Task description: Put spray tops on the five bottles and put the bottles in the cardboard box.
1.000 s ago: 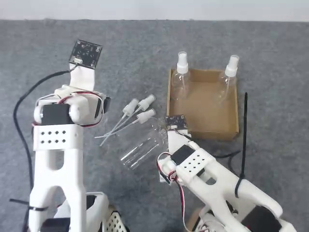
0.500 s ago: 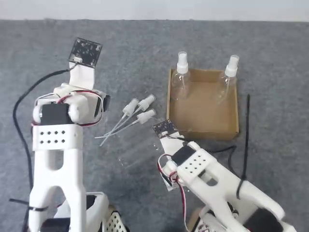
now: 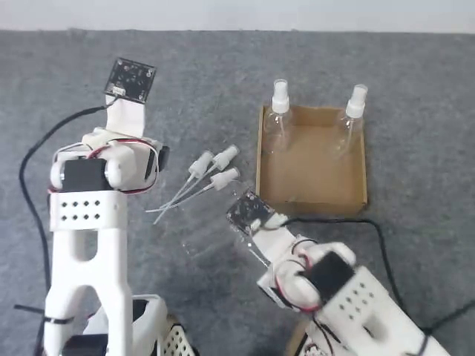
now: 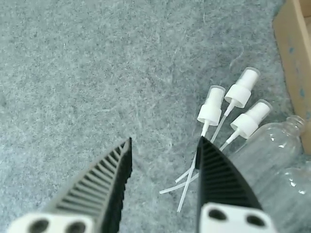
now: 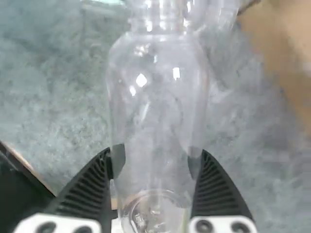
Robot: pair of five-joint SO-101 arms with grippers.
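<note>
**Between the right jaws: one clear bottle, neck pointing away**

Nearest the camera in the right wrist view, the right gripper (image 5: 155, 156) is clamped on one clear, topless bottle (image 5: 155, 97). A ribbed finger presses each side of its body close to the base. The bottle's long axis runs in line with the gripper, with the base nearest the wrist and the open neck pointing straight away. Grey carpet (image 3: 415, 89) lies beneath it, though I cannot tell whether the bottle rests on it or is lifted.

In the high view the right arm (image 3: 334, 289) stretches from the near edge toward the middle of the carpet, and the left arm (image 3: 85, 222) stands to one side of it.

Farther out, the left gripper (image 4: 165, 141) hangs over bare carpet with its jaws partly open and nothing between them. Just beyond it lie two uncapped bottles (image 4: 265, 150) (image 4: 296, 187) on their sides, the nearer one with its neck toward the box.

Beside them lie three loose spray tops (image 3: 200, 165) (image 3: 225, 155) (image 3: 225, 178), close together. Their white heads point toward the box, and their thin dip tubes trail back toward the left arm, crossing one another.

Beyond these sits one cardboard box (image 3: 312, 167), open at the top. Two capped bottles (image 3: 279, 111) (image 3: 351, 119) stand upright in it, one in each far corner, with their spray heads up.
</note>
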